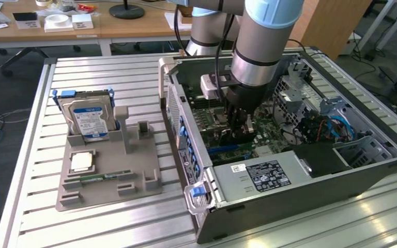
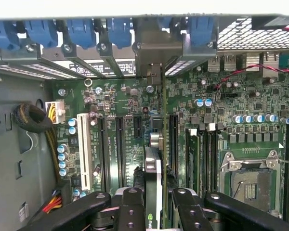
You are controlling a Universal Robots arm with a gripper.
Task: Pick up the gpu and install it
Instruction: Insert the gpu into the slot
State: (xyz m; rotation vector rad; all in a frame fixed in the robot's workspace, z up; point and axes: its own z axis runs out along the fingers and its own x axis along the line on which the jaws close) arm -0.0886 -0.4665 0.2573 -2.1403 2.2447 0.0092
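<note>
I am a single robot arm reaching down into an open grey metal computer case (image 1: 364, 175) that lies on its side on a table of silvery ribbed aluminium (image 1: 116, 72). My black two-fingered gripper (image 2: 153, 202) is clenched on the gpu (image 2: 153, 178), a thin flat expansion card with a green circuit board, a black face and a silvery metal end bracket. I grip it by its upper edge, one finger pad (image 2: 131, 204) against each flat face, so the card hangs on edge between my jaws with its connector edge pointing away from me toward the green motherboard (image 2: 216, 101). That edge-on hold appears chosen so the card can meet a slot squarely. Straight beyond my jaws run the long dark expansion slots (image 2: 119, 149), parallel to the card; a white slot (image 2: 85, 149) lies further to one side. The card's bracket end points toward the row of blue plastic retention clips (image 2: 82, 31) at the rear wall of the case, where brackets are meant to sit. I cannot tell whether the card already touches a slot or hangs just above one. To the other side of my jaws lies the empty silvery processor socket (image 2: 250, 180). In the exterior view, well apart from my jaws on the table, a grey moulded parts holder (image 1: 109, 170) carries a silver hard drive with a blue label (image 1: 89, 121), standing upright.
</note>
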